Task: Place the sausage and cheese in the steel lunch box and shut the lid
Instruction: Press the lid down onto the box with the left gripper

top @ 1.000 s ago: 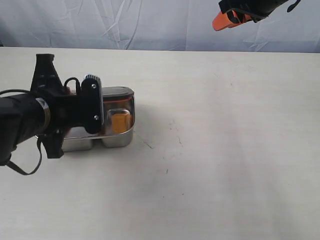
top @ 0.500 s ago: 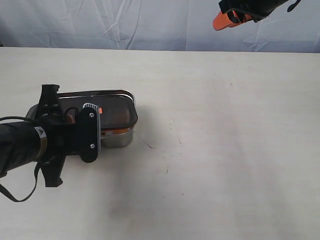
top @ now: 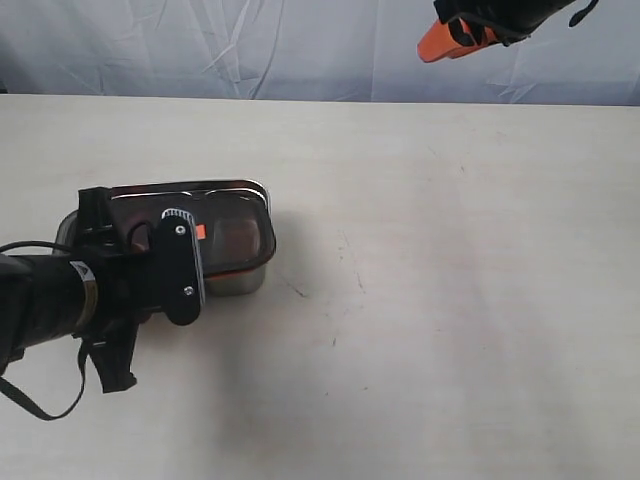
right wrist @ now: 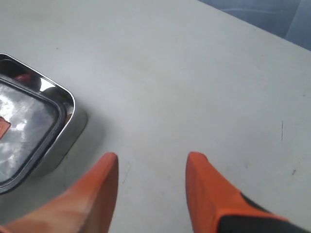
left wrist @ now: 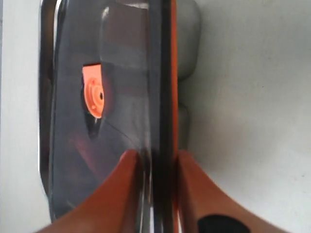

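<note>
**Left tool astride the lid's rim, right tool wide and empty**

Your left tool (left wrist: 156,162) has an orange finger (left wrist: 119,194) on each side of one long rim of the lid. You cannot tell whether they press it. The dark lid (top: 225,215), with its orange valve (left wrist: 93,94) at the centre, lies on the lunch box (top: 240,281). The box stands at the left of the tabletop (top: 450,300). What lies under the lid is too dim to tell. Your right tool (right wrist: 150,194) hangs high at the far right, jaws wide, holding nothing.
</note>
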### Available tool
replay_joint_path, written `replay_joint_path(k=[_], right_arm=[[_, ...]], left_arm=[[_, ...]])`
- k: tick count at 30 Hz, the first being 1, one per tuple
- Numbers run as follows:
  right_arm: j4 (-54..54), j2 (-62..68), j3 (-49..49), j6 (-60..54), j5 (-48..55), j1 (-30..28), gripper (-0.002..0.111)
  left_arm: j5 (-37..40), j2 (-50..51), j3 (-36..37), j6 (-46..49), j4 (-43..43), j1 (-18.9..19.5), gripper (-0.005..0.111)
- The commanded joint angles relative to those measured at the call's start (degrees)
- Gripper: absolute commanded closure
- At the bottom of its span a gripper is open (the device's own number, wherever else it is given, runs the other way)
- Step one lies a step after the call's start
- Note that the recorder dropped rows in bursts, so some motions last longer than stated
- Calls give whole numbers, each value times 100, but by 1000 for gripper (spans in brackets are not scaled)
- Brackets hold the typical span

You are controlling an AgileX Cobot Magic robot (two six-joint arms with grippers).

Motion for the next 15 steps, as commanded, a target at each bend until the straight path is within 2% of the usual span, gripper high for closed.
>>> replay_joint_path(k=[1,4,6,11,13,15], right_arm=[[47,-59,8,-43,176,-38,65],[59,-59,8,-43,202,-38,65],[104,-59,8,-43,201,-38,65],[187,-59,8,-43,216,-38,65],[187,-59,8,-43,247,-38,65],[187,-59,8,-43,257,-38,65]], left_arm=[[-242,220,102,-180,-515,-8,82],[-167,220,102,-180,-504,-8,68],[-110,220,102,-180,-504,-8,62],[210,220,102,-180,-337,-8,61],[479,220,88,-221,50,3,61],[609,220,-34,-647,461,146,61]])
